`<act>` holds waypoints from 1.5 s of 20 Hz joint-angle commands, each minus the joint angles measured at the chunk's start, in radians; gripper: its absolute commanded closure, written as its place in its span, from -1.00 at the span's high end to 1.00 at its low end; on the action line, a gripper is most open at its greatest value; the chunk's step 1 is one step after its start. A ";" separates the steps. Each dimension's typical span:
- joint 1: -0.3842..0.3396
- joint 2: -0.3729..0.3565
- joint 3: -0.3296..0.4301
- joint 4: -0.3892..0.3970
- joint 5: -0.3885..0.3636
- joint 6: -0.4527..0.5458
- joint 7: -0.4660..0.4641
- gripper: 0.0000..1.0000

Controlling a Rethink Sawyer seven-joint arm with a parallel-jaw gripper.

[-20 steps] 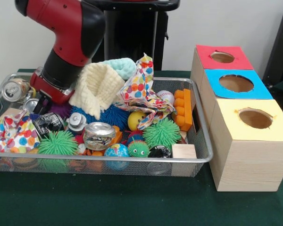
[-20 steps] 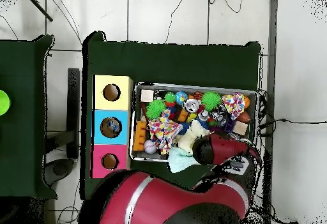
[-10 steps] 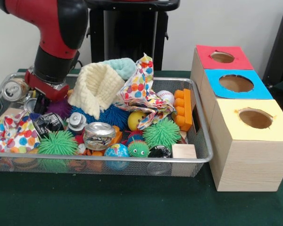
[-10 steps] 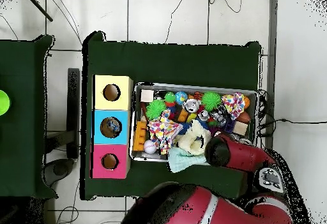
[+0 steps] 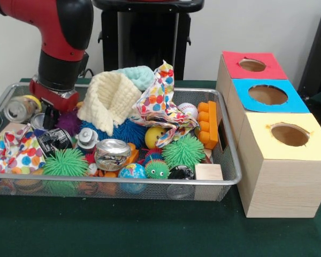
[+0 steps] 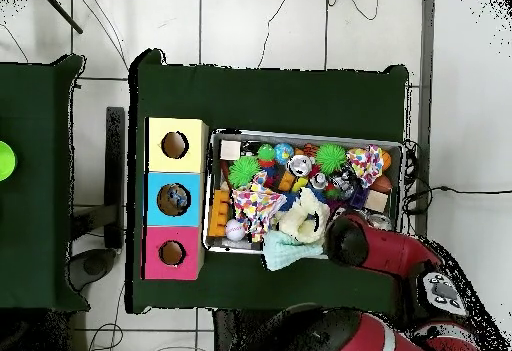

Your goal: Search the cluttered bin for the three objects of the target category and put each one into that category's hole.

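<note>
While the gripper dips into the bin, far left corner, jaw state can't be told. Beside it lies a silver can, tipped sideways against the rim.

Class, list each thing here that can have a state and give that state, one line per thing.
Bin: crammed with clutter.
Silver can: crushed, lying among the toys.
Cream cloth: crumpled, heaped on top.
Blue-topped box hole: open.
End effector: low in the bin; grip not visible.
</note>
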 commanded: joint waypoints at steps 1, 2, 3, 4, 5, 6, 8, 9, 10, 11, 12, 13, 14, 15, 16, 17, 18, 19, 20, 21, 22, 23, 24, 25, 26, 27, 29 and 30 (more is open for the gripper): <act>0.007 -0.039 0.159 0.110 -0.052 0.150 -0.053 -1.00; 0.004 -0.056 0.166 0.121 -0.050 0.154 -0.053 -1.00; 0.005 -0.070 0.170 0.130 -0.048 0.161 -0.051 -1.00; 0.006 -0.086 0.174 0.140 -0.044 0.167 -0.049 -1.00; 0.008 -0.100 0.176 0.147 -0.044 0.168 -0.048 -1.00; 0.008 -0.113 0.180 0.154 -0.041 0.173 -0.048 -1.00; 0.002 -0.136 0.192 0.170 -0.039 0.183 -0.050 -1.00; -0.002 -0.142 0.199 0.175 -0.039 0.182 -0.049 -1.00; -0.006 -0.146 0.203 0.179 -0.040 0.181 -0.049 -1.00; -0.010 -0.147 0.209 0.181 -0.041 0.180 -0.048 -1.00; -0.014 -0.146 0.215 0.180 -0.042 0.178 -0.048 -1.00; -0.017 -0.145 0.218 0.180 -0.044 0.174 -0.047 -1.00; -0.017 -0.145 0.220 0.180 -0.044 0.175 -0.046 -1.00; -0.019 -0.146 0.223 0.181 -0.043 0.174 -0.044 -1.00; -0.022 -0.148 0.225 0.184 -0.046 0.162 -0.040 -1.00; -0.015 -0.148 0.217 0.181 -0.053 0.144 -0.033 -1.00; -0.007 -0.145 0.208 0.175 -0.064 0.115 -0.023 -1.00; 0.009 -0.142 0.186 0.167 -0.077 0.071 -0.006 -1.00; 0.031 -0.131 0.156 0.148 -0.093 0.016 0.013 -1.00; 0.059 -0.114 0.119 0.120 -0.104 -0.019 0.029 -1.00; 0.095 -0.089 0.072 0.083 -0.115 -0.051 0.044 -1.00; 0.123 -0.061 0.029 0.041 -0.126 -0.089 0.053 -1.00; 0.153 -0.031 -0.013 0.002 -0.129 -0.116 0.062 -1.00; 0.175 -0.003 -0.052 -0.030 -0.123 -0.132 0.073 -1.00; 0.210 0.025 -0.102 -0.062 -0.115 -0.151 0.086 -1.00; 0.232 0.047 -0.137 -0.084 -0.106 -0.159 0.093 -1.00; 0.272 0.079 -0.195 -0.109 -0.081 -0.169 0.103 -1.00; 0.283 0.085 -0.211 -0.115 -0.072 -0.168 0.101 -1.00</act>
